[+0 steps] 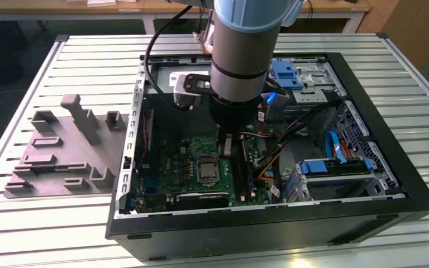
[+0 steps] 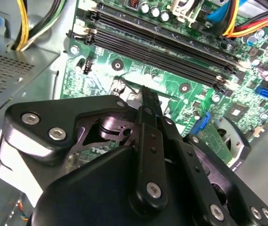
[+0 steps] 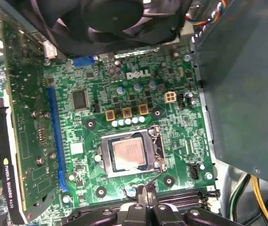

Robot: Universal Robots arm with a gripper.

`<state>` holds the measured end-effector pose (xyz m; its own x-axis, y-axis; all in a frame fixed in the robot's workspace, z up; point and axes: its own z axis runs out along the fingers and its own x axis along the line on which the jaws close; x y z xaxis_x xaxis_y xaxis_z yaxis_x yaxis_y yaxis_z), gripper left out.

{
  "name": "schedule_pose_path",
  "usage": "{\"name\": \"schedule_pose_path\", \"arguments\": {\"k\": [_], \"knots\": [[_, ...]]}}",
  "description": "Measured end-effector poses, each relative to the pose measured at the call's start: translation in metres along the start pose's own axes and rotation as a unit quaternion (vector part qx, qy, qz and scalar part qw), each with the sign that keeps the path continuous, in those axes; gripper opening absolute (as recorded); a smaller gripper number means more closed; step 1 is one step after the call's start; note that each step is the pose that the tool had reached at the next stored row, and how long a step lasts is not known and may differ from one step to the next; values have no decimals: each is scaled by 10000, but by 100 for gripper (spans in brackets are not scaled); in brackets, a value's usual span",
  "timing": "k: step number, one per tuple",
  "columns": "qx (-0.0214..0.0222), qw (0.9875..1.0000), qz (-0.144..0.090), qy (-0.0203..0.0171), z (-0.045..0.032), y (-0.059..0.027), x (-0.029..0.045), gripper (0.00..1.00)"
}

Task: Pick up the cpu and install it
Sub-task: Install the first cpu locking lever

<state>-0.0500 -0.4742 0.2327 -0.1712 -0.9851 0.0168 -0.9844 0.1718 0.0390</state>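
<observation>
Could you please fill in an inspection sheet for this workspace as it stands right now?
Surface: slatted metal table carrying an open computer case.
Job's things: cpu lies flat in the socket on the green motherboard.
Clutter: grey moulded fixture on the table, at the exterior view's left of the case.
Grippers: hand is inside the case, above the board near the memory slots, apart from the cpu.
Cables: yellow and black wires beside the board; blue cable by the drive bays; black cable along the arm.
Surroundings: wooden bench behind the table.
</observation>
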Motion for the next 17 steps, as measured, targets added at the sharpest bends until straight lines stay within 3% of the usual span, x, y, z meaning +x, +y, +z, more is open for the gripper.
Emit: {"name": "schedule_pose_path", "arguments": {"k": [6,12,17], "knots": [[3,9996,-272,11,21,5,16,11],[6,9994,-346,25,24,11,66,11],[19,9988,-486,110,47,8,69,11]]}}
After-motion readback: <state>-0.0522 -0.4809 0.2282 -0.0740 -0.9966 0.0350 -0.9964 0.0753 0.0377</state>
